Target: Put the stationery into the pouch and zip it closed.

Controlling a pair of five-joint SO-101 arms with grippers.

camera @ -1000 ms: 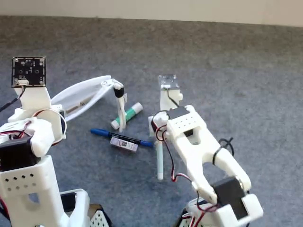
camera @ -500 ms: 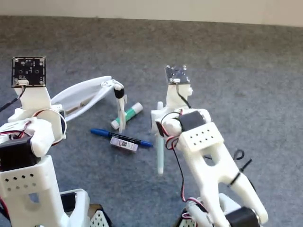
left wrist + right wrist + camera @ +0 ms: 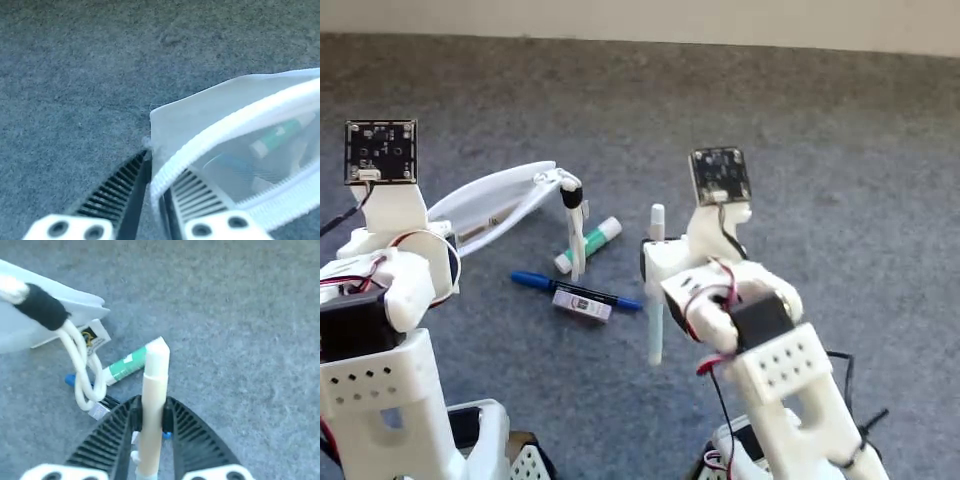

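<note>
right gripper (image 3: 151,412) pinches a white pen (image 3: 155,370) between its two black fingers, pressed tight on both sides. from the high view the white pen (image 3: 656,300) points front to back in the right gripper (image 3: 655,262), well above the grey table (image 3: 820,150), near the middle. left gripper (image 3: 155,170) is squeezed onto the thin end of the pouch (image 3: 200,120), with one finger on each side of the zip edge. the pouch (image 3: 490,200) is white and see-through, and it sits toward the left edge of the table, held up a bit with its mouth open. a white cord (image 3: 578,235) with a black bit (image 3: 570,190) hangs down from the zip end. in the right wrist view the cord (image 3: 82,365) makes a loop under the black bit (image 3: 42,307). a green and white tube (image 3: 590,243) lies on the table just beside the hanging cord, out of the pouch. a blue pen (image 3: 535,281) lies flat close to it, a little nearer the front edge, and a small black and white block (image 3: 582,300) is touching the blue pen. the tube (image 3: 125,365) and the blue pen (image 3: 72,380) are on the table past the white pen. through the pouch wall, the left wrist view shows the tube as a green blur.
</note>
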